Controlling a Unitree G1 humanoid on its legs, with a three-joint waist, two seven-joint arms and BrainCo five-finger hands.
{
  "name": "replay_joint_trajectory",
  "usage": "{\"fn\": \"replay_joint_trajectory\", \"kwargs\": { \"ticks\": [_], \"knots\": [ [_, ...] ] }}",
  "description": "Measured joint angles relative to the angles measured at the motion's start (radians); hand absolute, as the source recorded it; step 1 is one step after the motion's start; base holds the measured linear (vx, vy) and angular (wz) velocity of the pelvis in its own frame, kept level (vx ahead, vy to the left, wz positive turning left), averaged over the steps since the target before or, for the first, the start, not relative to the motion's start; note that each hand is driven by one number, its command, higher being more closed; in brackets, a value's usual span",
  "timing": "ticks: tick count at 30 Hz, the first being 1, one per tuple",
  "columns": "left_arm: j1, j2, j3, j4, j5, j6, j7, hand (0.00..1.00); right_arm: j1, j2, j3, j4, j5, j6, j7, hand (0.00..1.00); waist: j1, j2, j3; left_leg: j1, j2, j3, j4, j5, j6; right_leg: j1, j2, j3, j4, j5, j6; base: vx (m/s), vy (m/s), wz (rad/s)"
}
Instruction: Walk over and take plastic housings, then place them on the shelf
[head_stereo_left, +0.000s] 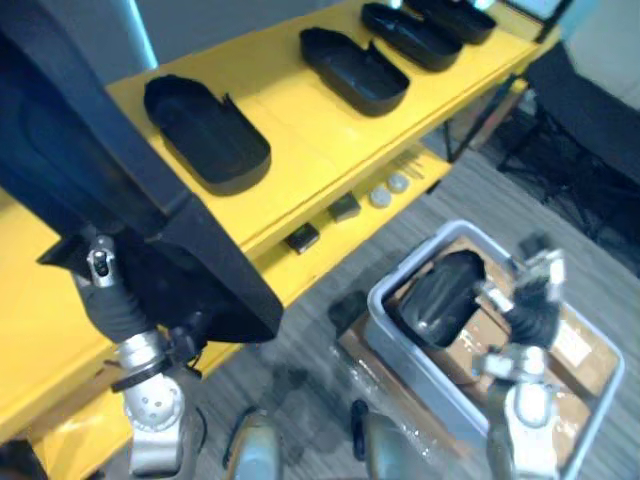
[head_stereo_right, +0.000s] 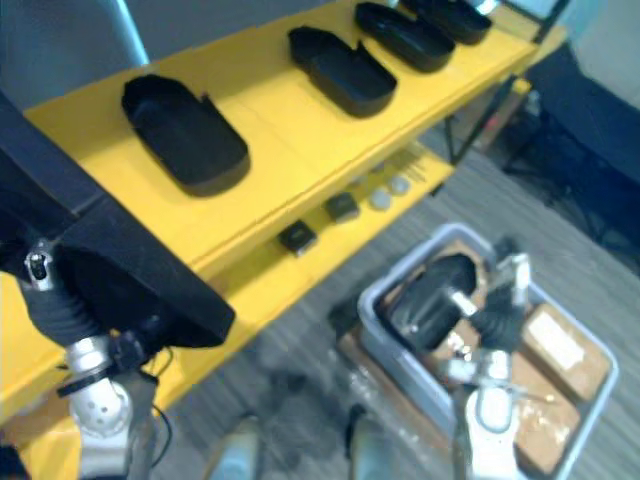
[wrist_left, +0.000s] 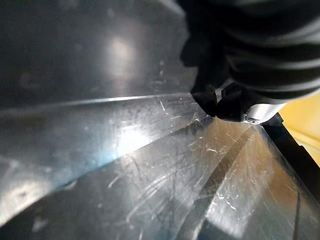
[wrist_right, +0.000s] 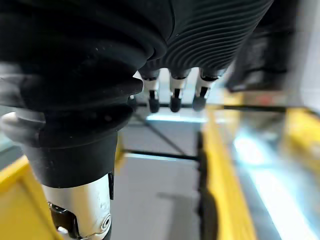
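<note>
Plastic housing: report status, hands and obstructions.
Left hand on carried housing, raised at yellow shelf. Right hand open, moving over grey bin, spare housing inside. Shelf space beside shelved housings looks free.

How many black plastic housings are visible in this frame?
6 housings: four in a row on the yellow shelf, one at the left hand, one in the grey bin, which may hide more.

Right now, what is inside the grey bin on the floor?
A black plastic housing rests in the grey bin, on brown cardboard. The right hand covers part of the cardboard; what lies under the housing is hidden.
</note>
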Motion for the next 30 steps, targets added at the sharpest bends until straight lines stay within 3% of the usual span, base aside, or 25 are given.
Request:
{"fn": "replay_joint_trajectory", "kwargs": {
  "ticks": [2,4,6,11,15,18,19,22,27,30],
  "knots": [
    [-0.026,0.001,0.013,0.003,0.004,0.000,0.028,1.00,-0.095,-0.029,-0.026,0.028,0.042,0.000,-0.032,0.00,0.010,0.019,0.003,0.059,0.030,0.052,-0.158,0.082,-0.017,-0.008,0.007,0.005,-0.016,0.012,-0.020,0.02,-0.312,-0.08],
    [-0.060,0.001,0.014,0.015,0.024,-0.002,0.044,1.00,-0.094,-0.027,-0.025,0.027,0.064,-0.001,-0.028,0.00,0.004,0.022,0.003,0.116,0.048,0.092,-0.248,0.134,-0.021,0.015,0.013,0.005,-0.037,0.017,-0.028,0.01,-0.199,-0.06],
    [-0.069,0.001,0.014,0.024,0.028,-0.007,0.055,1.00,-0.076,-0.024,-0.023,0.026,0.065,-0.002,-0.004,0.00,-0.002,0.025,0.003,0.153,0.060,0.117,-0.277,0.142,-0.020,0.040,0.020,0.005,-0.054,0.019,-0.031,0.01,-0.081,-0.15],
    [-0.067,0.002,0.059,0.059,0.102,-0.006,0.092,1.00,-0.116,-0.007,0.036,0.019,0.135,-0.064,0.142,0.00,-0.003,0.028,0.000,0.181,0.034,0.134,-0.280,0.141,0.008,0.069,0.000,0.003,-0.072,0.011,-0.028,-0.03,0.020,0.02],
    [-0.005,-0.001,0.100,0.061,0.109,0.039,0.101,1.00,-0.236,0.038,0.208,0.040,0.150,-0.058,0.208,0.00,0.014,0.053,-0.018,0.219,0.001,0.102,-0.282,0.161,0.038,0.160,-0.050,-0.074,-0.090,0.001,-0.019,0.02,0.039,0.56],
    [0.051,-0.003,0.114,0.064,0.111,0.069,0.075,1.00,-0.287,0.075,0.281,0.122,0.138,-0.015,0.216,0.00,0.039,0.076,-0.050,0.223,-0.022,0.096,-0.322,0.204,0.066,0.243,-0.098,-0.188,-0.138,-0.002,-0.013,0.04,0.014,1.09],
    [0.076,-0.003,0.137,0.064,0.111,0.069,0.052,1.00,-0.292,0.088,0.293,0.164,0.128,0.003,0.211,0.00,0.050,0.076,-0.057,0.222,-0.035,0.097,-0.347,0.232,0.084,0.276,-0.119,-0.238,-0.160,-0.002,-0.009,0.04,0.014,1.13],
    [0.111,-0.002,0.207,0.066,0.106,0.067,0.003,1.00,-0.293,0.097,0.308,0.245,0.089,0.029,0.184,0.00,0.071,0.075,-0.059,0.222,-0.061,0.077,-0.402,0.289,0.080,0.350,-0.152,-0.355,-0.205,0.005,0.008,0.03,0.027,1.21],
    [0.158,0.000,0.254,0.067,0.092,0.067,-0.069,1.00,-0.310,0.098,0.314,0.265,0.053,0.047,0.180,0.00,0.103,0.053,-0.075,0.223,-0.091,0.045,-0.461,0.334,0.084,0.387,-0.174,-0.405,-0.247,0.024,0.027,0.03,0.029,0.40],
    [0.164,0.001,0.249,0.067,0.094,0.066,-0.116,1.00,-0.299,0.091,0.310,0.268,0.079,0.064,0.209,0.00,0.101,0.026,-0.094,0.231,-0.088,0.070,-0.488,0.347,0.084,0.390,-0.171,-0.395,-0.284,0.050,0.029,0.01,0.020,-0.12]
  ]
}}
